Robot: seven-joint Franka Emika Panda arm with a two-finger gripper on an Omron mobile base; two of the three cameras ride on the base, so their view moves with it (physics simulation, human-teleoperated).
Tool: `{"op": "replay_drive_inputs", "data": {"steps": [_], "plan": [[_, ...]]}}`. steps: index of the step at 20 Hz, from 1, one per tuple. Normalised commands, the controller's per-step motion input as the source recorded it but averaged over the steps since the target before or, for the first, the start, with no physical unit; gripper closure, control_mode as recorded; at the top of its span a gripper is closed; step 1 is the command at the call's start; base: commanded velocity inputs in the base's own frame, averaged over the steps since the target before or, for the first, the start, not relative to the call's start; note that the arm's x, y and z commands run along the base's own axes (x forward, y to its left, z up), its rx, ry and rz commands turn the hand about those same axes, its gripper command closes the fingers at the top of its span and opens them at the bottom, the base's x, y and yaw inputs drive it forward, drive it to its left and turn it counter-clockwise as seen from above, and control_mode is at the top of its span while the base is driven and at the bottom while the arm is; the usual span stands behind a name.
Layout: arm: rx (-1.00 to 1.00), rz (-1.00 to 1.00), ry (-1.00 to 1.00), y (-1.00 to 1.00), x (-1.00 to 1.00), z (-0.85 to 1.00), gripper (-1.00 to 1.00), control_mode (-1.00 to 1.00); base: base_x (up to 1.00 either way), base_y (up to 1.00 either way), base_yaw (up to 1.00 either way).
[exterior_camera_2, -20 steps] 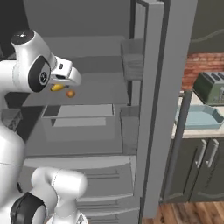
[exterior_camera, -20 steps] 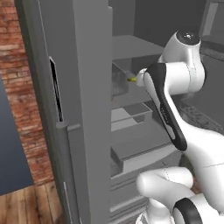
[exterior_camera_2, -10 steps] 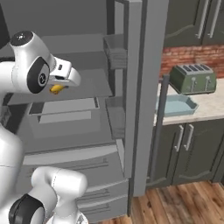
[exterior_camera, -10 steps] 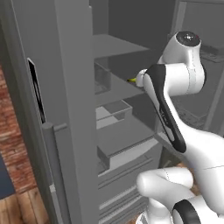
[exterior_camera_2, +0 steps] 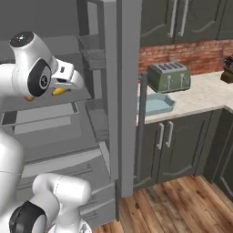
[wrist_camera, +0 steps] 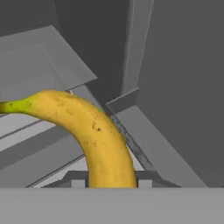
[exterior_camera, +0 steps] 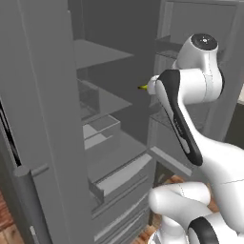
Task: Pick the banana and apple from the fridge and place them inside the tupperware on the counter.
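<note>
We grip the banana (wrist_camera: 103, 144) with our gripper (wrist_camera: 110, 181) clamped tight on it, its green tip curving toward 9 o'clock, in front of the open fridge (exterior_camera: 52, 119) shelves.

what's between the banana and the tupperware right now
The gripper is shut on the banana, in front of the open fridge. The fridge's open right door stands edge-on between it and the tupperware on the counter; the arm would likely have to go around it.
</note>
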Motion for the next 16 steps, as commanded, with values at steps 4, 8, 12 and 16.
{"op": "replay_drive_inputs", "data": {"steps": [4, 8, 12, 16], "plan": [[0.0, 0.0, 0.0, 0.0, 0.0, 0.0, 1.0, 1.0, -0.66, 0.0, -0.49], [0.0, 0.0, 0.0, 0.0, 0.0, 0.0, 1.0, 1.0, -0.73, 0.0, -0.51], [0.0, 0.0, 0.0, 0.0, 0.0, 0.0, 1.0, 1.0, -0.84, 0.0, -0.54], [0.0, 0.0, 0.0, 0.0, 0.0, 0.0, 1.0, 1.0, -0.94, 0.0, -0.55]]}}
